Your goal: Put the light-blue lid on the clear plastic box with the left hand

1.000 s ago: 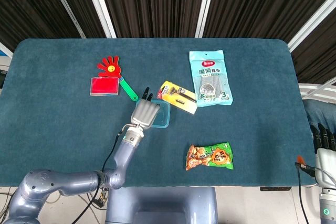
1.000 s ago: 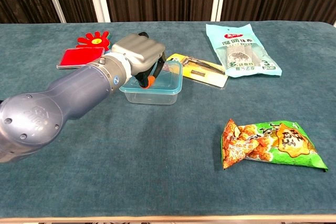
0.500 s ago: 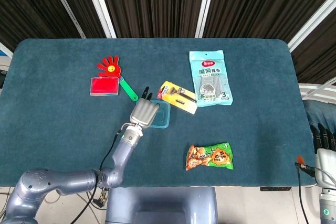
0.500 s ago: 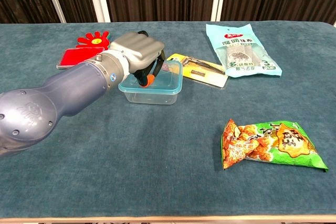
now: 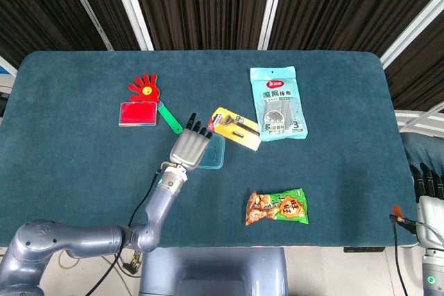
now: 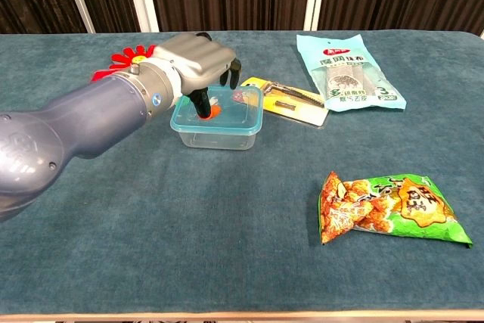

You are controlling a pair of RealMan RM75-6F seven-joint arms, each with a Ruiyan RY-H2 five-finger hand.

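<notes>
On the teal tabletop (image 6: 227,247) the light-blue lid (image 6: 253,104) seems already seated on the clear plastic box (image 6: 219,135), left hand (image 6: 198,58) hovering above, fingers spread, empty.

Your left hand (image 6: 198,58) hovers over the box (image 6: 219,119), fingers spread above the lid (image 6: 252,105). Just beyond the box lies a yellow pack (image 5: 236,128) (touching or nearly so), with the teal pouch (image 5: 277,102) further right. The red card (image 5: 139,114) and green clip (image 5: 169,118) crowd the left. Bare cloth (image 5: 90,171) lies open on the near side, as far as the snack bag (image 6: 393,208).
</notes>
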